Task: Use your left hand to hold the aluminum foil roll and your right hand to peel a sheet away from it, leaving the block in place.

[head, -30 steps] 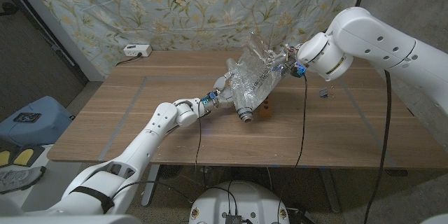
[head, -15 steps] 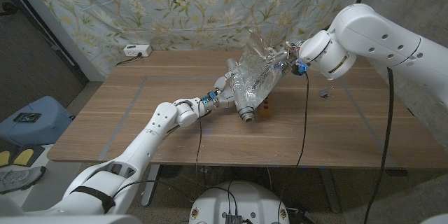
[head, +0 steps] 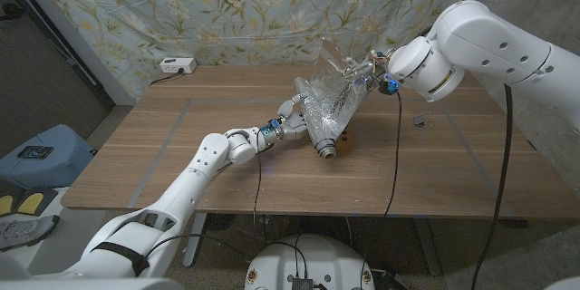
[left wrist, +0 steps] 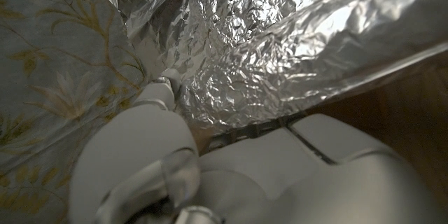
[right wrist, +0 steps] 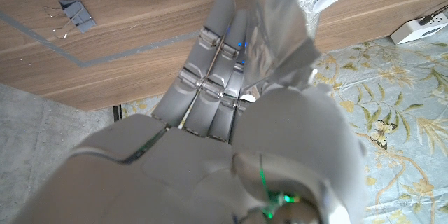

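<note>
While the left hand [head: 288, 123] grips the aluminum foil roll [head: 319, 132] at the centre of the frame, well above the surface [head: 181, 145], the sheet [head: 337, 86] rises crumpled toward the upper right. The right hand [head: 379, 74] pinches its far edge between thumb and fingers. Peeling appears well advanced; separation from the roll remains. The orange block [head: 343, 141] sits beside the roll's end. Compared with a second ago, the right hand is slightly higher and the sheet is drawn further out.

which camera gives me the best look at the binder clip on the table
The right wrist view: the binder clip lies sharp on bare wood, handles visible. The head view shows it as a small dark speck beside the right arm.
</note>
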`<action>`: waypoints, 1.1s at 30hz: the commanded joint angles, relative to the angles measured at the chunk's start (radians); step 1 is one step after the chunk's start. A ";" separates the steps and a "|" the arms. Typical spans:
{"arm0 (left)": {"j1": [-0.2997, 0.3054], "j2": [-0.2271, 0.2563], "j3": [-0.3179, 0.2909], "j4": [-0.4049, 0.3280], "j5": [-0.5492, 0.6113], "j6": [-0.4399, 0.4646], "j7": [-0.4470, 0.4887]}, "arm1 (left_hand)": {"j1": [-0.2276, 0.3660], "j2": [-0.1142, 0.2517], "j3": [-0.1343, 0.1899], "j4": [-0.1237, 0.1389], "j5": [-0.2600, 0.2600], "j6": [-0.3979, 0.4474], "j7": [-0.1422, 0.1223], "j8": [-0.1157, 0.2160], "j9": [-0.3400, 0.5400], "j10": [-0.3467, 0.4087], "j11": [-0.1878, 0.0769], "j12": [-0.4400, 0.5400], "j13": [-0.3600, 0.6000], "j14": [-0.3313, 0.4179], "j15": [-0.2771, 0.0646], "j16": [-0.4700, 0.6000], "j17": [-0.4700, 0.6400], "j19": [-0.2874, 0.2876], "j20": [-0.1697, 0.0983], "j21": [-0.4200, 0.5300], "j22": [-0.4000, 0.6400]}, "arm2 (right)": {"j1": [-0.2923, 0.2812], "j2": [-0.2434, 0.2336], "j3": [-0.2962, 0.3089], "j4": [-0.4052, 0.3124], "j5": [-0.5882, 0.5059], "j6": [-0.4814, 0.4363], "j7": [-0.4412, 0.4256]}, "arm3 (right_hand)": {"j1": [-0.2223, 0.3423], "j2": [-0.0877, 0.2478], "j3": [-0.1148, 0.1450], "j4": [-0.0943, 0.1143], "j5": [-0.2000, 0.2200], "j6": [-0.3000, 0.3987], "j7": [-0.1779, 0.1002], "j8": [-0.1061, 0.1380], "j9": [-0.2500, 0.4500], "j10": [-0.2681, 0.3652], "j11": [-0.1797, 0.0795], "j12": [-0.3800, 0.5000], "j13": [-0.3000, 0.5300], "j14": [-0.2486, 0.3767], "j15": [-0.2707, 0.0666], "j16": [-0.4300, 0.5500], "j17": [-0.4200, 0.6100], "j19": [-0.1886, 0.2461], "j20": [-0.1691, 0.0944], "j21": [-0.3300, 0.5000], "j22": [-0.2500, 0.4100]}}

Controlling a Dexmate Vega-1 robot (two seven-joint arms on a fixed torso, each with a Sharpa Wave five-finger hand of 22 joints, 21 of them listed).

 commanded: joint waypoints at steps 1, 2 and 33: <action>-0.006 0.004 0.002 0.019 0.002 0.012 -0.037 | -0.011 -0.018 -0.011 0.007 0.003 -0.016 -0.006 -0.009 0.003 -0.014 0.005 -0.002 0.001 0.001 0.010 -0.002 0.001 0.000 0.007 -0.003 0.003 | 0.012 -0.008 0.000 -0.010 0.001 0.000 0.000 | 0.011 0.003 -0.003 0.004 0.007 0.007 0.009 -0.001 0.005 0.006 0.006 0.002 0.004 0.003 -0.009 -0.002 0.002 0.003 -0.007 0.008 -0.001; -0.006 0.004 0.003 0.020 0.004 0.013 -0.040 | -0.013 -0.019 -0.012 0.008 0.003 -0.018 -0.007 -0.009 0.003 -0.013 0.004 -0.002 0.001 0.001 0.010 -0.002 0.001 0.000 0.007 -0.003 0.003 | 0.008 -0.009 0.005 -0.011 0.000 0.000 0.000 | 0.011 0.003 -0.003 0.004 0.007 0.007 0.009 -0.001 0.006 0.006 0.007 0.002 0.005 0.004 -0.008 -0.002 0.002 0.002 -0.007 0.009 -0.001; 0.015 0.074 -0.014 -0.064 -0.052 0.108 -0.030 | -0.044 -0.031 -0.029 0.018 -0.012 -0.045 -0.010 -0.013 0.005 -0.028 0.008 -0.008 -0.006 -0.003 0.007 -0.005 0.000 0.002 0.013 -0.012 0.005 | -0.170 -0.005 0.175 0.088 -0.033 0.000 0.000 | 0.015 0.004 -0.007 0.006 0.007 0.009 0.007 -0.010 0.012 0.006 0.002 0.000 0.007 0.009 -0.011 -0.012 0.013 -0.006 -0.010 0.028 -0.003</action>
